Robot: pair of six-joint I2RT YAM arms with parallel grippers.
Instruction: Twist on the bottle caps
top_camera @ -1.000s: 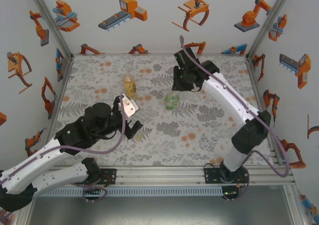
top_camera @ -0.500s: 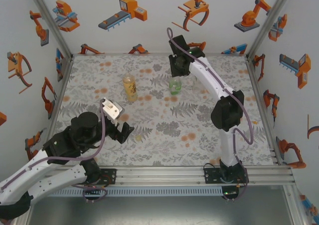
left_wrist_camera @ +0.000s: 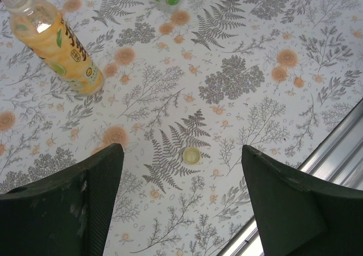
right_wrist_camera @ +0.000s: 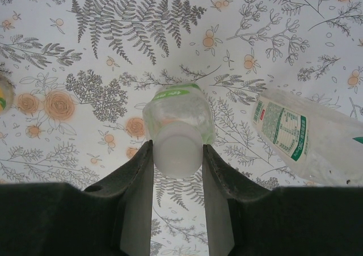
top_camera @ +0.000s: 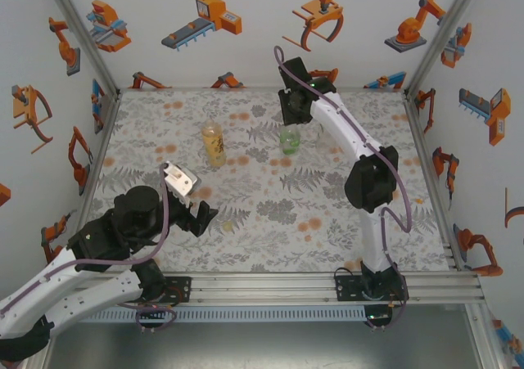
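**Right gripper clamped on a cap, left gripper open over a loose one**

At the far middle of the table [top_camera: 327,209], the right gripper [right_wrist_camera: 177,148] reaches down onto the squat green-tinted bottle [right_wrist_camera: 180,109]. Its two fingers press against opposite sides of the white cap [right_wrist_camera: 177,158] sitting on the bottle's neck. The bottle stands upright. The slim clear bottle [right_wrist_camera: 298,138] with the white-green label is just beside it on the right of the wrist view; whether it stands or lies cannot be told.

The left gripper [left_wrist_camera: 181,149] hangs above the near-left part of the table with its fingers wide apart and nothing between them. A loose cap [left_wrist_camera: 191,155], small and yellowish, lies flat on the cloth below that gap. The amber bottle [left_wrist_camera: 54,46] stands well apart from it, farther back.
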